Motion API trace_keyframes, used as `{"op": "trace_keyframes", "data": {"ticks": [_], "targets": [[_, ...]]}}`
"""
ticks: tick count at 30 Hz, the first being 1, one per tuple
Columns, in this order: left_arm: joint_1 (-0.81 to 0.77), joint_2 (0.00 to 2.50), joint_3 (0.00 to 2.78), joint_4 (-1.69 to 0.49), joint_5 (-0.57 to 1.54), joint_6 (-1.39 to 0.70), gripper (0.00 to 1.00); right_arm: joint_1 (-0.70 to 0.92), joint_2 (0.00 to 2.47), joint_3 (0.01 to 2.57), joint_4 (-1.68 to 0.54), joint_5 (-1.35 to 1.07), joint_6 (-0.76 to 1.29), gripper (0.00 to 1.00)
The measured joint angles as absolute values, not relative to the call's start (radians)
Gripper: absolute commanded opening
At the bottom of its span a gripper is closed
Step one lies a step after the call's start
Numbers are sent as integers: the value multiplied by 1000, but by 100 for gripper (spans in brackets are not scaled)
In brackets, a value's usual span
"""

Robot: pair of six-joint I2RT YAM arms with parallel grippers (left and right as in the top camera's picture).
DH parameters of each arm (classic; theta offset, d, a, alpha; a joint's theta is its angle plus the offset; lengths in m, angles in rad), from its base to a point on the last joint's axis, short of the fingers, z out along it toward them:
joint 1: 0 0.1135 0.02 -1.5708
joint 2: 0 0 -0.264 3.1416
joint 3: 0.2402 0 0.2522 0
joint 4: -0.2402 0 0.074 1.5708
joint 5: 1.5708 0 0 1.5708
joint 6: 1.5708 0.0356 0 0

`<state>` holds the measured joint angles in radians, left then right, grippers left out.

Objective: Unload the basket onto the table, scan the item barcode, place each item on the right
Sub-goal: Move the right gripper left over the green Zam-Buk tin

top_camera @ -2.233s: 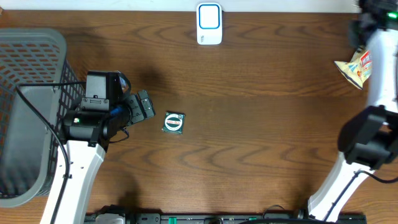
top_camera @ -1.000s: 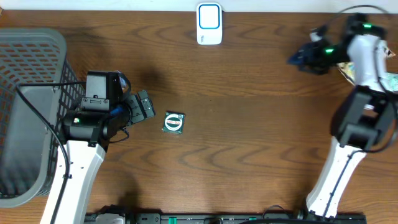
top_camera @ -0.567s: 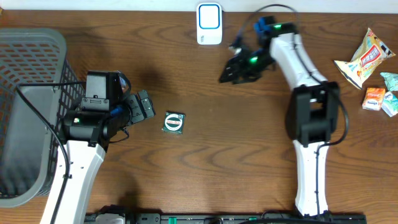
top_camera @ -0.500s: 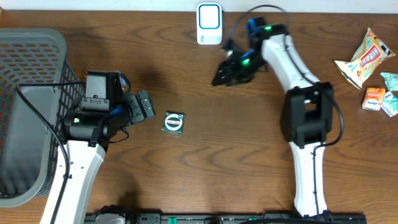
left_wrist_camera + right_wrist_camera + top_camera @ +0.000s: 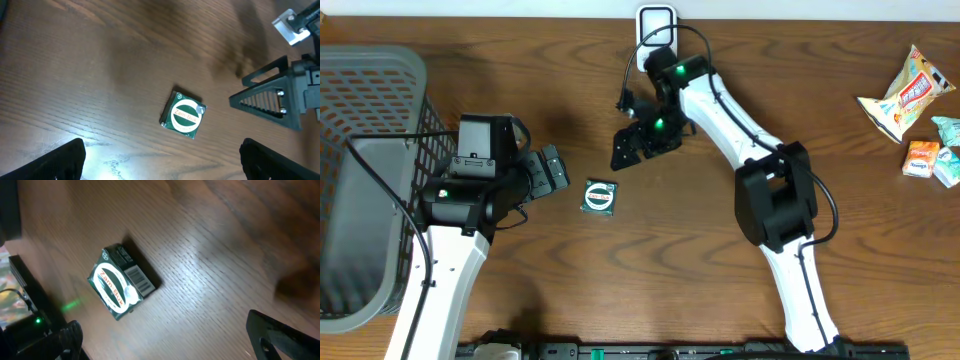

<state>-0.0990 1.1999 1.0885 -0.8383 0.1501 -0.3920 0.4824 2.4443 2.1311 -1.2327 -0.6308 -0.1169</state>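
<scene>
From overhead, the small square green packet with a white oval label [image 5: 599, 197] lies flat on the dark brown wooden tabletop [image 5: 720, 260], held by nothing. The left claw [image 5: 552, 170] hovers just beside it on the basket side, jaws spread and empty. The right claw [image 5: 632, 146] hangs near the packet's far corner, also spread wide and empty. Its arm reaches across in front of the white-and-blue scanner unit [image 5: 655, 18] at the back edge. The grey plastic mesh basket [image 5: 360, 120] stands at the left edge, probably for finished goods. Colourful snack packets [image 5: 895, 95] wait well apart at the right.

The left wrist view shows the packet label-up between and ahead of its own open fingers, with one ribbed finger of the other claw entering from the right.

The right wrist view shows the packet between its parted fingers, but apart from both. A printed barcode [image 5: 138, 279] sits on the side face turned towards this camera. That placement likely matters: a grip across the label face and the packet's underside would leave the code side uncovered for the scanner.
</scene>
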Motion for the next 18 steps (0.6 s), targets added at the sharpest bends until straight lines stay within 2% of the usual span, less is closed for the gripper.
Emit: {"op": "trace_keyframes", "data": {"ticks": [6, 15, 18], "targets": [[-99, 1200, 1089, -838, 150, -392, 98, 503, 2444, 2131, -1232, -627, -69, 99], [-99, 1200, 1089, -839, 150, -392, 98, 574, 2444, 2131, -1192, -623, -35, 61], [-99, 1200, 1089, -838, 150, -392, 98, 605, 2444, 2131, -1161, -619, -17, 61]]}}
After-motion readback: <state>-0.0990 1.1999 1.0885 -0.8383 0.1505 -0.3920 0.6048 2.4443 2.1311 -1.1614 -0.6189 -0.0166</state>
